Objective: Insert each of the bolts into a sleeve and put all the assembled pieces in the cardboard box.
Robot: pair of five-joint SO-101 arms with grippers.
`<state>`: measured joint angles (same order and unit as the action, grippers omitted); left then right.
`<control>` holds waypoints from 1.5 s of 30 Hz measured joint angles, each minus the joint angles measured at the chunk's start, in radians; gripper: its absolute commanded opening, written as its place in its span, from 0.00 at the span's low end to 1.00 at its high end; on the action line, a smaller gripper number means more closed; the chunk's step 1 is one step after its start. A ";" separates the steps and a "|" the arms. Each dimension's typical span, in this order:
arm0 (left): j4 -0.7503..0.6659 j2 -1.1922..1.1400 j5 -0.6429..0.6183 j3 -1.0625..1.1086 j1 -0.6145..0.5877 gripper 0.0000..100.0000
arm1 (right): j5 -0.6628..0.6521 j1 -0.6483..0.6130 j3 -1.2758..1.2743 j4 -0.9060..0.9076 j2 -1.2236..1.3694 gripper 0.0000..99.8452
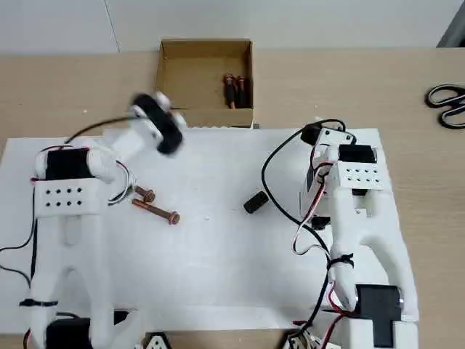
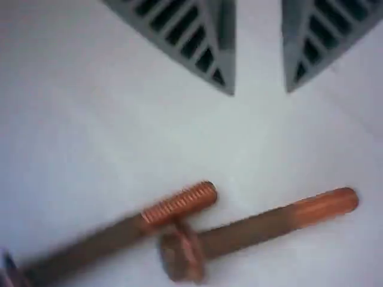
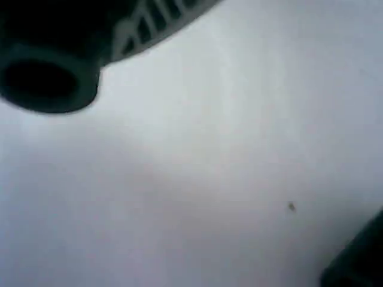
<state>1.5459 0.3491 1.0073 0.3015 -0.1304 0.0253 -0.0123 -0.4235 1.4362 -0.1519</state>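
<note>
Status: partly complete. The box (image 1: 171, 73) at the far edge of the table holds what appear to be two assembled pieces (image 1: 236, 90), side by side against its right wall. Outstanding items: two bolts (image 1: 155, 210) lying bare on the white board (image 1: 218, 276) near the left arm, and one black sleeve (image 1: 256, 201) lying near the board's centre, well apart from the bolts. By this count roughly half the work is done (a second sleeve is in the right gripper). The left gripper (image 2: 259, 89) hovers over the board with its jaws parted by a clear gap and holds nothing. The bolts lie just beside its tips, not between them. The right gripper (image 3: 152, 27) is close to the sleeve on the board, but does not hold it; it holds the second one. View comparison: the high view supplies the box contents and overall layout. The left wrist view alone shows that one bolt's threaded tip rests against the other's head. The right wrist view alone shows the held sleeve's open bore, end-on.
</note>
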 measured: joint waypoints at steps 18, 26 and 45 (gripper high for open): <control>0.046 -0.201 0.356 0.000 0.173 0.08 | -0.049 0.109 -0.002 0.005 0.000 0.00; 0.046 -0.269 0.358 -0.002 0.175 0.11 | -0.052 0.109 -0.002 0.005 0.000 0.00; -0.077 -0.436 0.358 -0.002 0.212 0.13 | -0.052 0.109 -0.002 0.005 0.000 0.00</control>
<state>1.4691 -0.0867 1.3648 0.3000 0.0813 -0.0269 0.0967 -0.4250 1.4408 -0.1519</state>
